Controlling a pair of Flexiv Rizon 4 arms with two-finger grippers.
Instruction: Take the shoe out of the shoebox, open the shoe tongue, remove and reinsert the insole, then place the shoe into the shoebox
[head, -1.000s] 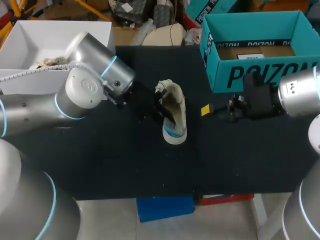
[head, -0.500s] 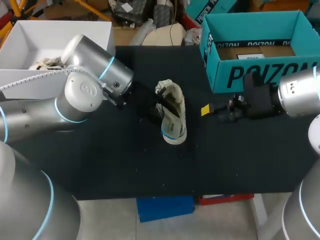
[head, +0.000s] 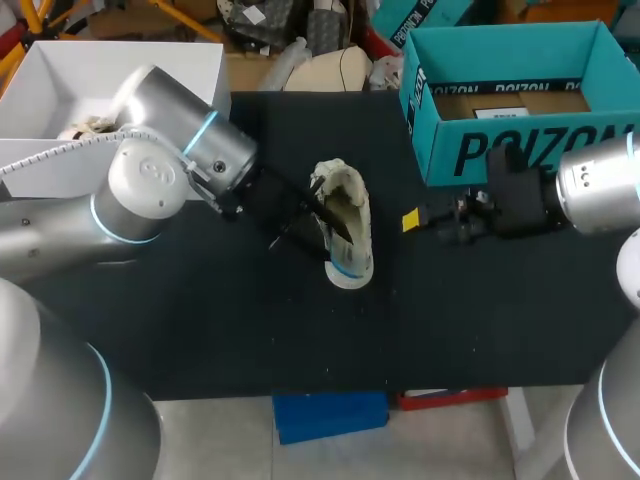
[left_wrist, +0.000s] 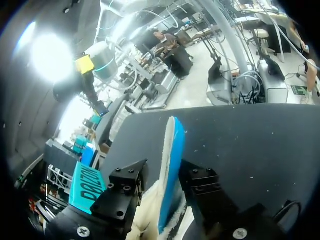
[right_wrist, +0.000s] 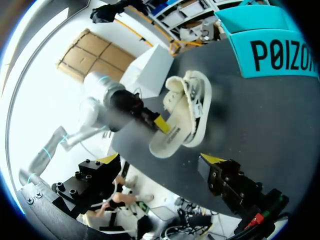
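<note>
Grip at left: left end effector (head: 320, 222) partly open, closing around insole of shoe (head: 348, 225), on edge at middle of worktop (head: 250, 320), opening turned rightward, probably for access to tongue and insole. Right end effector (right_wrist: 160, 159) spread, empty, near shoe, not touching. Room to move toward near edge; shoebox (head: 520, 150) wall close behind right arm, limiting retreat that way.

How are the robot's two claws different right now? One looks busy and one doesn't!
The left gripper is partly open, closing around the insole, while the right gripper is open and holds nothing. The left gripper is right at the shoe, mid-table, while the right gripper hangs apart from it, in front of the teal shoebox. Both have two fingers and both point toward the shoe.
</note>
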